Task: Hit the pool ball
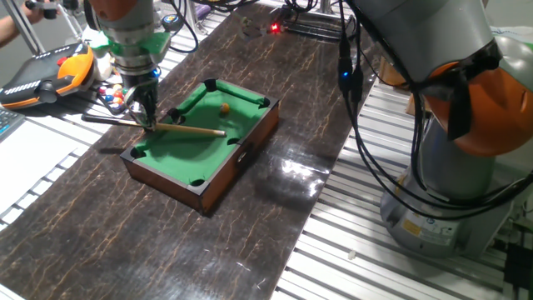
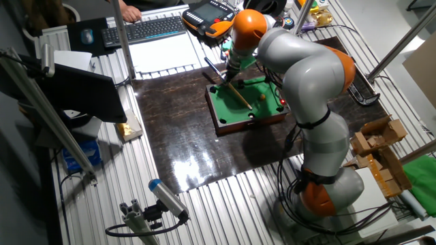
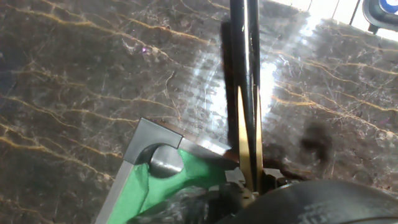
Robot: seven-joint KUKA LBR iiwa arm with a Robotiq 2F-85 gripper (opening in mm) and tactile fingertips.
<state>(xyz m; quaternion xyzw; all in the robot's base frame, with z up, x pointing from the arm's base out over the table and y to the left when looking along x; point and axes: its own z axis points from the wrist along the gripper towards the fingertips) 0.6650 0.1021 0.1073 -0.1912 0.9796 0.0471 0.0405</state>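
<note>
The mini pool table (image 1: pixel 218 162) with green felt stands on the dark marble-patterned mat. The tiny yellow-orange pool ball (image 1: pixel 223 108) lies on the felt near the far side, also seen in the other fixed view (image 2: pixel 261 96). My gripper (image 1: pixel 148 119) hangs over the table's left end, shut on a cue stick (image 1: pixel 193 130). The stick's pale tip end lies over the felt, a short way in front of the ball and apart from it. In the hand view the cue stick (image 3: pixel 246 106) runs straight up the frame beside a corner pocket (image 3: pixel 163 160); the ball is hidden there.
A tray of multicoloured balls (image 1: pixel 111 97) and an orange teach pendant (image 1: pixel 52 72) lie behind the gripper. The arm's base (image 1: pixel 454 179) and hanging cables (image 1: pixel 354 100) stand at the right. A keyboard (image 2: pixel 153 28) lies beyond the mat.
</note>
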